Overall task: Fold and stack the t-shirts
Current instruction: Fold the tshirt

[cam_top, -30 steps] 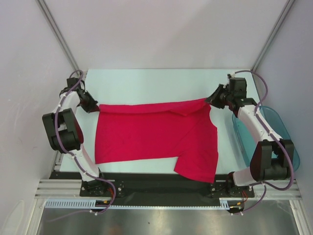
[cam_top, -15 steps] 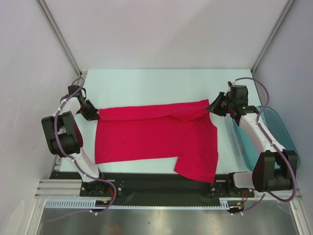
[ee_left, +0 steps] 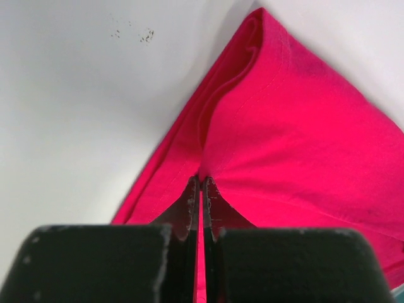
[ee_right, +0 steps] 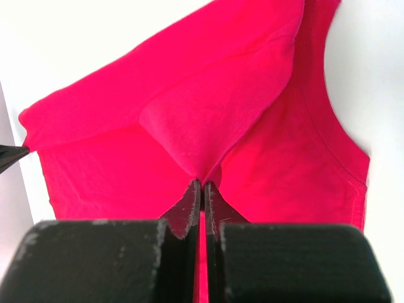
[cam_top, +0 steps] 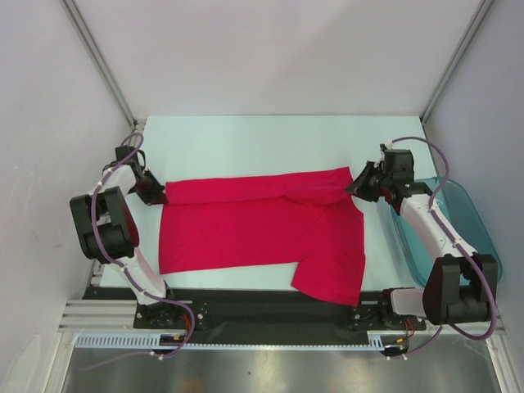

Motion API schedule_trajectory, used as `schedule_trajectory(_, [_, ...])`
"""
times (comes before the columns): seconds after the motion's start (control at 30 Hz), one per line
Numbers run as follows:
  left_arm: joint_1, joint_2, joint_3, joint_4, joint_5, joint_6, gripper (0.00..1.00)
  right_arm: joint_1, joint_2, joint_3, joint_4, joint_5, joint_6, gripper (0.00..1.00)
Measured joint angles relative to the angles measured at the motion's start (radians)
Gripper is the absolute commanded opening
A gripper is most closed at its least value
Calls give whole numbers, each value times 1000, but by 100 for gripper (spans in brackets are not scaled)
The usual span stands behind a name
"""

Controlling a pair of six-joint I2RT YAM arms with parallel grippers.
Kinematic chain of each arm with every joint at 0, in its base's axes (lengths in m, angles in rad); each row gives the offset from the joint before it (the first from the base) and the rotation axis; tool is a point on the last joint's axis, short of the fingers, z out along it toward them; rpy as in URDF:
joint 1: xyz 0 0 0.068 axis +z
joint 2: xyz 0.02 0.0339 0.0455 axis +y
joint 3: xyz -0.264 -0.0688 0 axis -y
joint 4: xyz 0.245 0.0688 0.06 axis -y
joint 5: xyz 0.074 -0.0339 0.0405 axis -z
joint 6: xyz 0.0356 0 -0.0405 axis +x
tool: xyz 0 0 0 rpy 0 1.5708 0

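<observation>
The right arm (cam_top: 430, 219) hides part of the teal bin (cam_top: 481, 228) at the tabletop (cam_top: 246, 139) right edge. Both wrist views cut off the t-shirt (ee_left: 297, 139), and its pinched folds vanish inside the left claw (ee_left: 201, 189) and the right claw (ee_right: 202, 189).

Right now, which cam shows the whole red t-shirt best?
Top external: the whole t-shirt shows, partly folded and pinched at both far corners. Wrist views show only bunched cloth at the left end effector and right end effector.

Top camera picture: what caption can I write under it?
Left tool and right tool each pinch a far corner of the red t-shirt on the table.
</observation>
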Motion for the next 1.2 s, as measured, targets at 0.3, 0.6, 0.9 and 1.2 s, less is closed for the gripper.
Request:
schedule_trajectory(0.3, [0,0,-13,7,-14,0,0,0,-37,-29,-12,15,-2,0])
schedule_trajectory(0.6, [0,0,-20,18,-18,1,0,0,-41,-37,-11,2,9,0])
schedule_trajectory(0.9, [0,0,-29,22,-18,0,0,-8,-45,-87,-3,0,8,0])
schedule_trajectory(1.2, [1,-1,-42,25,-18,-1,20,-15,-42,-143,-20,40,-37,3])
